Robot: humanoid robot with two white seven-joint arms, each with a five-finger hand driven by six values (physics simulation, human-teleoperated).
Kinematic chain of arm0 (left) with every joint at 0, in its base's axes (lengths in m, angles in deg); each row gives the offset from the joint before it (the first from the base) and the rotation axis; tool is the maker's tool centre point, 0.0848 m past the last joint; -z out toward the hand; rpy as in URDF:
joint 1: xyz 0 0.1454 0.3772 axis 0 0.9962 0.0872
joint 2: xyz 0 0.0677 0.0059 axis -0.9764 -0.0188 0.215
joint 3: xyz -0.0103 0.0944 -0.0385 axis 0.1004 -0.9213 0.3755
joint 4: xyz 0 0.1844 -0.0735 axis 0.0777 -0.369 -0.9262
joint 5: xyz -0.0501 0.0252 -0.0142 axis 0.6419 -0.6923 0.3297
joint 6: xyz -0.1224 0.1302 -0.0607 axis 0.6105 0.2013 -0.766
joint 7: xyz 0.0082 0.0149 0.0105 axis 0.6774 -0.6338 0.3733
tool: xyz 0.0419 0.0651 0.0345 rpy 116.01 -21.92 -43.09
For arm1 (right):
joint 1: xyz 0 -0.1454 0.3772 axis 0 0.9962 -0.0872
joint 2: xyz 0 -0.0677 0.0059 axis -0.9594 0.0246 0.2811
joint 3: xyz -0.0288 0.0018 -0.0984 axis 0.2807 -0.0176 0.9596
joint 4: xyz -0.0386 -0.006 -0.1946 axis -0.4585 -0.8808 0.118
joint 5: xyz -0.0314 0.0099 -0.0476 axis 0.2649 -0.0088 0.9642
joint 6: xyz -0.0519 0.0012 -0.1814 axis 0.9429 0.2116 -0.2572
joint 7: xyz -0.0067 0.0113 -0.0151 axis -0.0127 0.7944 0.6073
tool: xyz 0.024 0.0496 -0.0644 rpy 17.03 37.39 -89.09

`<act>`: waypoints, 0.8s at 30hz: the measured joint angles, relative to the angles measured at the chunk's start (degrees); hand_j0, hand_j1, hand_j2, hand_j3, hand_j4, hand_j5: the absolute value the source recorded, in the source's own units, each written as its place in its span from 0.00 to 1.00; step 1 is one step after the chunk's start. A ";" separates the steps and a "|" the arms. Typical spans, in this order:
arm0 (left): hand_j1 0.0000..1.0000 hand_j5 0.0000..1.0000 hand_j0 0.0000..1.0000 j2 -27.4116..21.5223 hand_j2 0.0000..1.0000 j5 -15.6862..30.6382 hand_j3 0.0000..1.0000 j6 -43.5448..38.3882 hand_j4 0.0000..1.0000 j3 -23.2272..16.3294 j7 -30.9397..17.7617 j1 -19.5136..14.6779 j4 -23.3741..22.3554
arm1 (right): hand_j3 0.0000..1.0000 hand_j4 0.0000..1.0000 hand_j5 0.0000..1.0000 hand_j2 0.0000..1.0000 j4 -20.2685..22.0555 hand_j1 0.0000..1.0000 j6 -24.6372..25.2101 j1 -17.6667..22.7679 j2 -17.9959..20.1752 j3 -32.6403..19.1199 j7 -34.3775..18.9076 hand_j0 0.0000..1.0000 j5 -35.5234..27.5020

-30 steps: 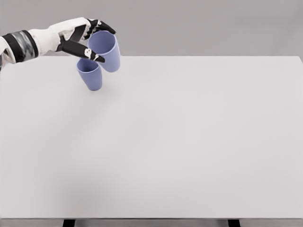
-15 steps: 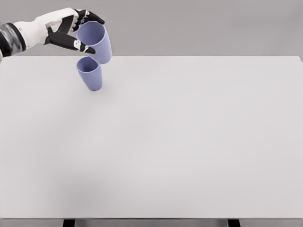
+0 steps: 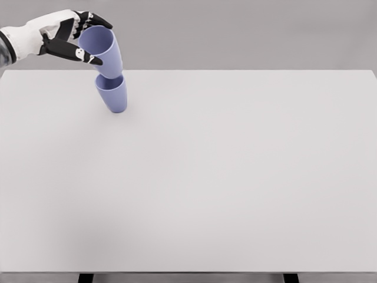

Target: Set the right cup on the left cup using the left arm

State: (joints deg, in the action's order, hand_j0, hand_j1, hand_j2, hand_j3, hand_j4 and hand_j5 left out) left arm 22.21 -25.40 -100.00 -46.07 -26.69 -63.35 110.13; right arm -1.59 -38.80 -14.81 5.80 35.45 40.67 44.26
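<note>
Fingers of the left hand (image 3: 69, 40) wrap around the top part of one purple cup, the held cup (image 3: 103, 52), so it cannot slip out. But let's start close and go far.

Close to us, the white table (image 3: 235, 177) is wide and plain, with two dark legs peeking out at the bottom edge.

Farther back, near the far left corner, the other cup (image 3: 112, 93) stands on the table with its open mouth up. It waits there so the held cup can go into it.

Right above it is the held cup. Its bottom looks like it just touches or dips into the mouth of the standing cup. It leans a bit to the left, mouth up, because the hand comes in from the side.

Farthest back, the white arm reaches in from the left edge.

I think the stacking is nearly done. The cup may need to stand straighter before the fingers let go, or it could tip.
</note>
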 measured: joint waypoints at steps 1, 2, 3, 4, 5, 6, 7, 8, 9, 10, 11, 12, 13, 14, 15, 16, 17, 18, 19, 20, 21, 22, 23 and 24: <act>0.65 0.65 0.65 0.01 0.65 -0.05 0.65 0.00 0.65 -0.05 0.00 0.09 -0.20 | 1.00 1.00 1.00 1.00 0.00 1.00 0.00 0.00 0.00 0.00 0.00 1.00 0.00; 0.65 0.65 0.65 0.01 0.65 -0.08 0.65 0.00 0.65 -0.10 0.00 0.18 -0.35 | 1.00 1.00 1.00 1.00 0.00 1.00 0.00 0.00 0.00 0.00 0.00 1.00 0.00; 0.65 0.65 0.65 0.02 0.65 -0.10 0.65 0.00 0.65 -0.16 0.00 0.18 -0.45 | 1.00 1.00 1.00 1.00 0.00 1.00 0.00 0.00 0.00 0.00 0.00 1.00 0.00; 0.65 0.65 0.65 0.02 0.65 -0.12 0.65 0.00 0.65 -0.22 0.00 0.26 -0.53 | 1.00 1.00 1.00 1.00 0.00 1.00 0.00 0.00 0.00 0.00 0.00 1.00 0.00; 0.65 0.65 0.65 0.02 0.65 -0.13 0.65 0.00 0.65 -0.29 0.00 0.35 -0.61 | 1.00 1.00 1.00 1.00 0.00 1.00 0.00 0.00 0.00 0.00 0.00 1.00 0.00; 0.65 0.65 0.65 0.03 0.65 -0.14 0.65 0.00 0.65 -0.36 0.00 0.53 -0.67 | 1.00 1.00 1.00 1.00 0.00 1.00 0.00 0.00 0.00 0.00 0.00 1.00 0.00; 0.65 0.65 0.65 0.03 0.65 -0.14 0.65 0.00 0.65 -0.41 0.00 0.53 -0.70 | 1.00 1.00 1.00 1.00 0.00 1.00 0.00 0.00 0.00 0.00 0.00 1.00 0.00; 0.65 0.65 0.65 0.04 0.65 -0.14 0.65 0.00 0.65 -0.46 0.00 0.53 -0.73 | 1.00 1.00 1.00 1.00 0.00 1.00 0.00 0.00 0.00 0.00 0.00 1.00 0.00; 0.65 0.65 0.65 0.06 0.65 -0.14 0.65 0.00 0.65 -0.51 0.00 0.61 -0.76 | 1.00 1.00 1.00 1.00 0.00 1.00 0.00 0.00 0.00 0.00 0.00 1.00 0.00; 0.65 0.65 0.65 0.08 0.65 -0.14 0.65 0.00 0.65 -0.54 0.00 0.62 -0.77 | 1.00 1.00 1.00 1.00 0.00 1.00 0.00 0.00 0.00 0.00 0.00 1.00 0.00; 0.65 0.65 0.65 0.09 0.65 -0.14 0.65 0.00 0.65 -0.57 0.00 0.70 -0.78 | 1.00 1.00 1.00 1.00 0.00 1.00 0.00 0.00 0.00 0.00 0.00 1.00 0.00; 0.65 0.65 0.65 0.10 0.65 -0.14 0.65 0.00 0.65 -0.59 0.00 0.70 -0.79 | 1.00 1.00 1.00 1.00 0.00 1.00 0.00 0.00 0.00 0.00 0.00 1.00 0.00; 0.65 0.65 0.65 0.10 0.65 -0.14 0.65 0.00 0.65 -0.60 0.00 0.79 -0.79 | 1.00 1.00 1.00 1.00 0.00 1.00 0.00 0.00 0.00 0.00 0.00 1.00 0.00; 0.65 0.65 0.65 0.11 0.65 -0.14 0.65 0.00 0.65 -0.63 0.00 0.79 -0.79 | 1.00 1.00 1.00 1.00 0.00 1.00 0.00 0.00 0.00 0.00 0.00 1.00 0.00; 0.65 0.65 0.65 0.11 0.65 -0.14 0.65 0.00 0.65 -0.66 0.00 0.88 -0.81 | 1.00 1.00 1.00 1.00 0.00 1.00 0.00 0.00 0.00 0.00 0.00 1.00 0.00; 0.65 0.65 0.65 0.11 0.65 -0.13 0.65 0.00 0.65 -0.67 0.00 0.88 -0.88 | 1.00 1.00 1.00 1.00 0.00 1.00 0.00 0.00 0.00 0.00 0.00 1.00 0.00; 0.65 0.65 0.65 0.12 0.65 -0.13 0.65 0.00 0.65 -0.69 0.00 0.88 -0.99 | 1.00 1.00 1.00 1.00 0.00 1.00 0.00 0.00 0.00 0.00 0.00 1.00 0.00; 0.65 0.65 0.65 0.12 0.65 -0.14 0.65 0.00 0.65 -0.69 0.00 0.88 -1.08 | 1.00 1.00 1.00 1.00 0.00 1.00 0.00 0.00 0.00 0.00 0.00 1.00 0.00; 0.65 0.65 0.65 0.12 0.65 -0.15 0.65 0.00 0.65 -0.70 0.00 0.88 -1.23 | 1.00 1.00 1.00 1.00 0.00 1.00 0.00 0.00 0.00 0.00 0.00 1.00 0.00; 0.65 0.65 0.65 0.12 0.65 -0.17 0.65 0.00 0.65 -0.71 0.00 0.88 -1.38 | 1.00 1.00 1.00 1.00 0.00 1.00 0.00 0.00 0.00 0.00 0.00 1.00 0.00; 0.65 0.65 0.65 0.12 0.65 -0.18 0.65 0.00 0.65 -0.71 0.00 0.79 -1.57 | 1.00 1.00 1.00 1.00 0.00 1.00 0.00 0.00 0.00 0.00 0.00 1.00 0.00; 0.65 0.65 0.65 0.12 0.65 -0.20 0.65 0.00 0.65 -0.71 0.00 0.79 -1.74 | 1.00 1.00 1.00 1.00 0.00 1.00 0.00 0.00 0.00 0.00 0.00 1.00 0.00; 0.65 0.65 0.65 0.12 0.65 -0.23 0.65 0.00 0.65 -0.71 0.00 0.79 -1.87 | 1.00 1.00 1.00 1.00 0.00 1.00 0.00 0.00 0.00 0.00 0.00 1.00 0.00; 0.65 0.65 0.65 0.12 0.65 -0.24 0.65 0.00 0.65 -0.71 0.00 0.79 -1.99 | 1.00 1.00 1.00 1.00 0.00 1.00 0.00 0.00 0.00 0.00 0.00 1.00 0.00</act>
State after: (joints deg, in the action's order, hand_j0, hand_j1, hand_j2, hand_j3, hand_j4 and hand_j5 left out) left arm 22.32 -25.64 -100.00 -46.79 -26.69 -62.56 108.15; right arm -1.59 -38.80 -14.81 5.80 35.45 40.67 44.26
